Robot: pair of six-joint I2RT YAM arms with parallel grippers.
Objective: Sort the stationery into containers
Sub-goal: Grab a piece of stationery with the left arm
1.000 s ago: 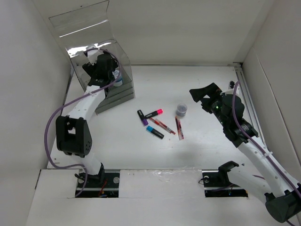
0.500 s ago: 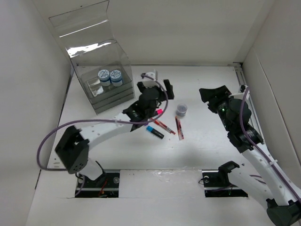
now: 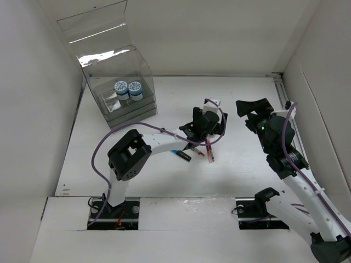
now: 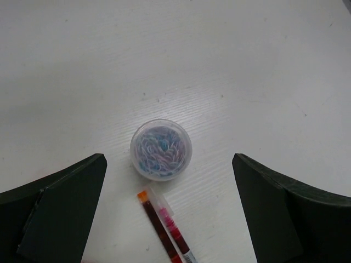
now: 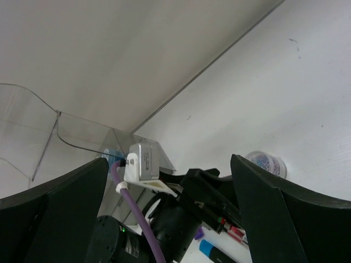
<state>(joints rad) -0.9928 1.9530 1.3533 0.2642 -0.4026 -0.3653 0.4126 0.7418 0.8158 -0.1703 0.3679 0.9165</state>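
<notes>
White surface [image 3: 241, 90]: two rolls [image 3: 128, 89] in organizer [image 3: 112, 68]; markers [image 3: 182, 155], red pens [image 4: 164, 233], small round tub [image 4: 161, 149] left out. Left pincer [image 4: 169, 164] open over tub; right pincer [image 5: 169, 161] open, empty.

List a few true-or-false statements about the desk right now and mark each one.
Two rolls sit inside the clear box. True.
The left gripper is shut on a red pen. False: it is open and empty, over the round tub.
The round tub is in the clear box. False: it stands on the table, next to the red pens.
The right gripper is open and empty. True.
</notes>
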